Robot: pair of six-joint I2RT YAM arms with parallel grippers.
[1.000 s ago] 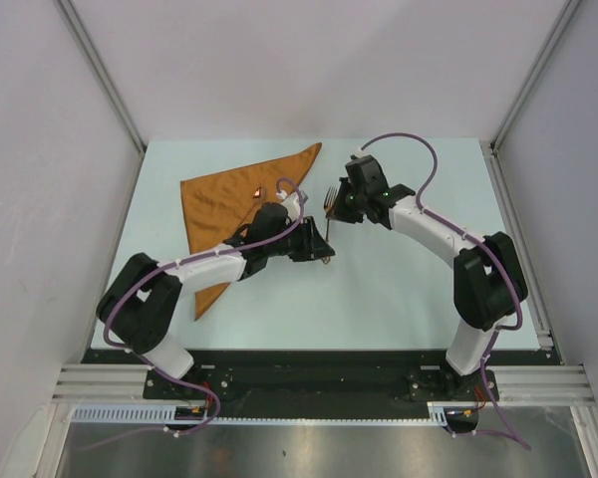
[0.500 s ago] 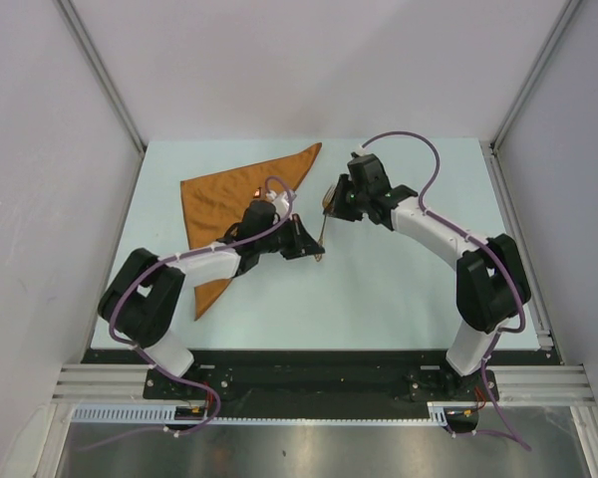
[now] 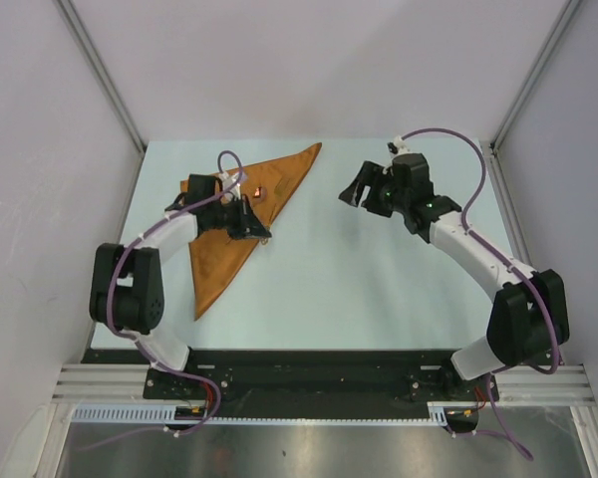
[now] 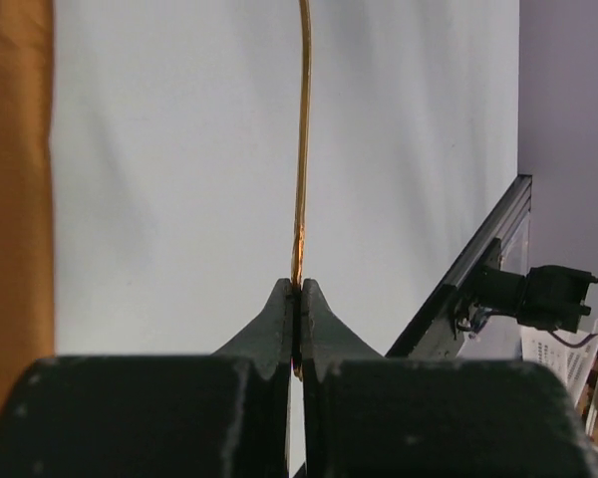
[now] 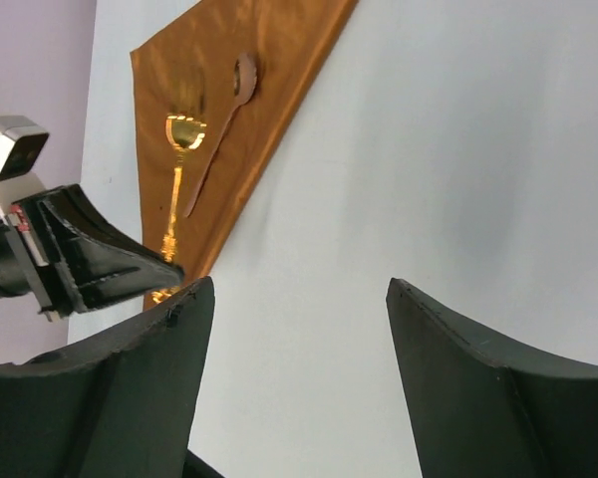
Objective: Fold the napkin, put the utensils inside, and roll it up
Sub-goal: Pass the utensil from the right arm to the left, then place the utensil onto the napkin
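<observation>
Rust-orange napkin (image 3: 224, 261) lies just beside the left fingers (image 4: 269, 324), which pinch the fork (image 4: 302, 149) handle; the spoon (image 5: 219, 129) rests ahead on the cloth. Lower the fork flat alongside it, then release. Right fingers (image 5: 130, 388) spread, well clear.

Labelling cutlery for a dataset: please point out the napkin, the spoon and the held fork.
napkin (image 3: 214, 264), top external view, bare lower part of the cloth.
spoon (image 5: 217, 149), right wrist view, middle of its handle.
fork (image 4: 302, 139), left wrist view, handle seen edge-on.
</observation>
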